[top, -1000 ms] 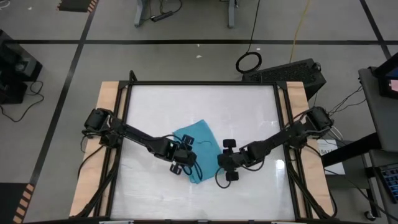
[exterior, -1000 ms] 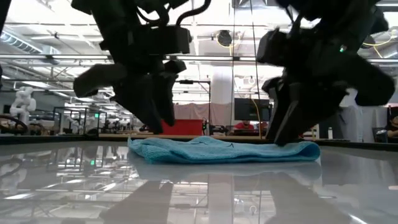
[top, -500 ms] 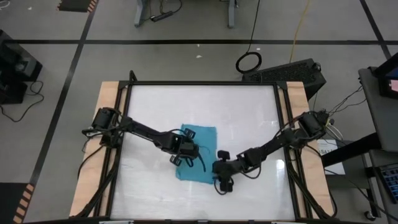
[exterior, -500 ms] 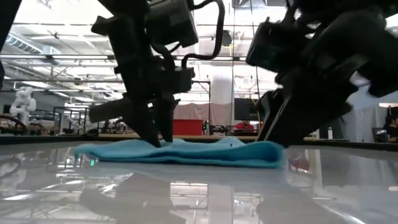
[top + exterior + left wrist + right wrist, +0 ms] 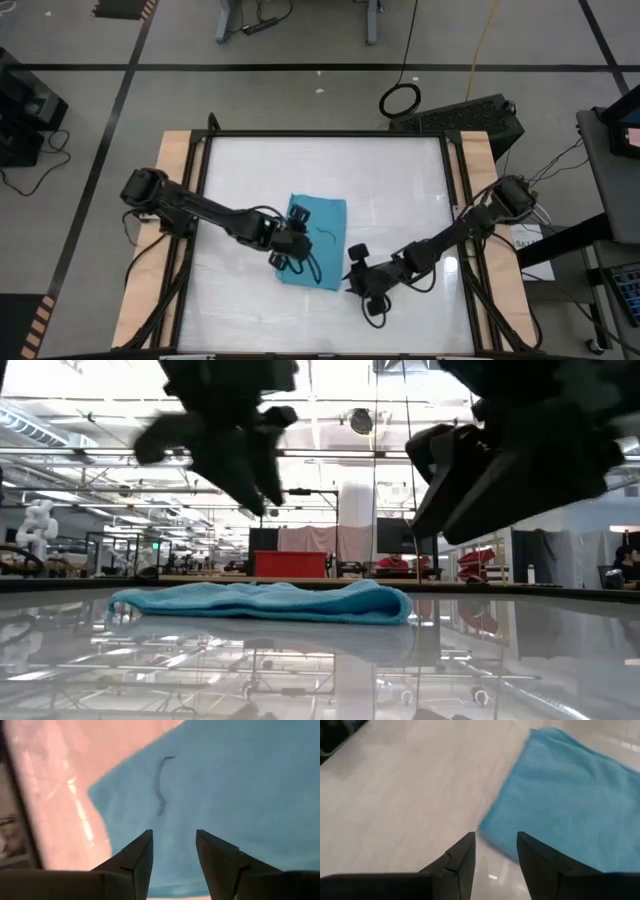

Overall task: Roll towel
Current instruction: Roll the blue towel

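Observation:
The teal towel (image 5: 318, 240) lies flat on the white tabletop (image 5: 400, 180), a little left of centre, its sides about square with the table's edges. In the low view the towel (image 5: 260, 602) is a low strip with nothing resting on it. My left gripper (image 5: 306, 241) hovers open above the towel's left half. In the left wrist view the left gripper (image 5: 172, 837) has a dark thread (image 5: 161, 785) just ahead of its fingertips. My right gripper (image 5: 352, 282) stands open above bare table beside the towel's near right corner (image 5: 487, 827). Both are raised clear in the low view (image 5: 262, 495) (image 5: 435, 520).
Wooden side rails (image 5: 175, 200) and a black frame border the tabletop. Bare white surface lies on the far side and to the right of the towel. Beyond the table are a grey floor, cables and a black case (image 5: 470, 115).
Both grippers were down at the towel's two ends and have lifted off it. My left gripper has risen above the cloth. My right gripper has moved toward the table's near edge, off the towel. The towel has turned from a slanted lie to square with the table.

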Robot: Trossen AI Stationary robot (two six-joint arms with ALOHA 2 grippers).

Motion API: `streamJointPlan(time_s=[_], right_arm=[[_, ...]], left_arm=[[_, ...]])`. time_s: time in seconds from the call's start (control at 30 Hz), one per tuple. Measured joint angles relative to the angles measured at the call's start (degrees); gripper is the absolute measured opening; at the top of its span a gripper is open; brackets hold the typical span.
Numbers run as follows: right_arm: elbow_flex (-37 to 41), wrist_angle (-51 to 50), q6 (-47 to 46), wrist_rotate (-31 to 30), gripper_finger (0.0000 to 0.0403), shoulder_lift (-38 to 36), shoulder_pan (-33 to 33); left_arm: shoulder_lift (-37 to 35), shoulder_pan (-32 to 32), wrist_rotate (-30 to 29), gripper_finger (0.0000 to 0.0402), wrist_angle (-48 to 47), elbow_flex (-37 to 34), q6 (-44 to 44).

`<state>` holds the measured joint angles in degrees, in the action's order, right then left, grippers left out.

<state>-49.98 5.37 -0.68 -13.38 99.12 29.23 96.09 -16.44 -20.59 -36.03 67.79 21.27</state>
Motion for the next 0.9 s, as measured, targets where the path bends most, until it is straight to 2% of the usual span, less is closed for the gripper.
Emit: streamJointPlan(time_s=[0.2, 0.4, 0.53, 0.67, 0.9], right_arm=[[-0.02, 1.36, 6.04, -1.95, 0.0153, 3.25, 1.03], [0.0, 6.7, 12.46, -6.16, 0.0172, 5.97, 1.27], [0.0, 7.21, 13.81, -6.26, 0.019, 7.08, 1.14], [-0.28, 7.61, 13.79, -6.21, 0.02, 9.12, 0.98], [-5.38, 5.71, 15.53, -9.33, 0.0195, 13.6, 1.04]], left_arm=[[-0.56, -5.98, 2.75, 0.0157, -6.77, -2.14, -1.53], [-0.06, -11.65, 1.07, 0.0157, -0.02, -8.31, -0.96], [-0.09, -13.79, 0.71, 0.0162, 6.53, -13.3, 0.52], [-0.08, -15.4, -1.11, 0.0185, 13.27, -17.02, 1.65], [-0.08, -16.63, -3.61, 0.024, 14.03, -18.65, 2.18]])
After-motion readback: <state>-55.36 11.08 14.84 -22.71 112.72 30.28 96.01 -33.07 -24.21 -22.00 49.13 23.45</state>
